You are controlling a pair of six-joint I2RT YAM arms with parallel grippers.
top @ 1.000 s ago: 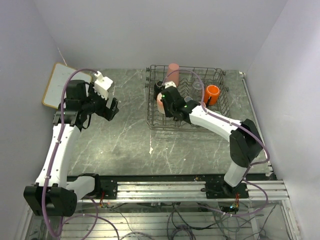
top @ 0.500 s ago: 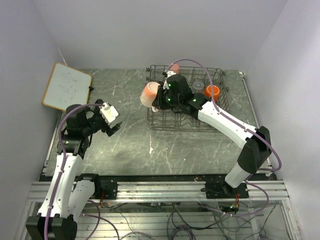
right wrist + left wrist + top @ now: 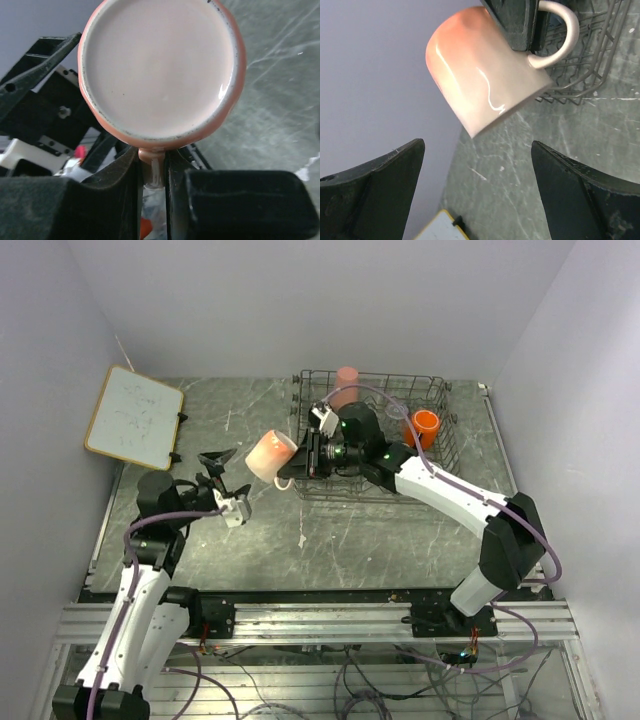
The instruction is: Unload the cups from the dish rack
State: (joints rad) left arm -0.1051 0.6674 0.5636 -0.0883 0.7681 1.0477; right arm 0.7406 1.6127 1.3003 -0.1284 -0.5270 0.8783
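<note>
My right gripper [image 3: 303, 456] is shut on the handle of the salmon mug [image 3: 271, 457] and holds it in the air just left of the dish rack [image 3: 440, 450]. The mug's base fills the right wrist view [image 3: 160, 70], with the handle [image 3: 153, 167] pinched between the fingers. My left gripper [image 3: 216, 462] is open and empty, a little left of the mug; the mug [image 3: 485, 75] hangs beyond its spread fingers [image 3: 570, 195]. A pink tumbler [image 3: 346, 383] and an orange cup [image 3: 422, 427] stay in the rack. The other cups are hidden.
A white-faced, wood-framed board [image 3: 133, 417] lies at the table's far left. The grey marbled table [image 3: 250, 530] spreads between the arms. Walls close in at the back and both sides.
My right gripper lifted the salmon mug out of the rack and carried it left past the rack's edge. My left arm drew back from the board and turned its open gripper toward the mug.
</note>
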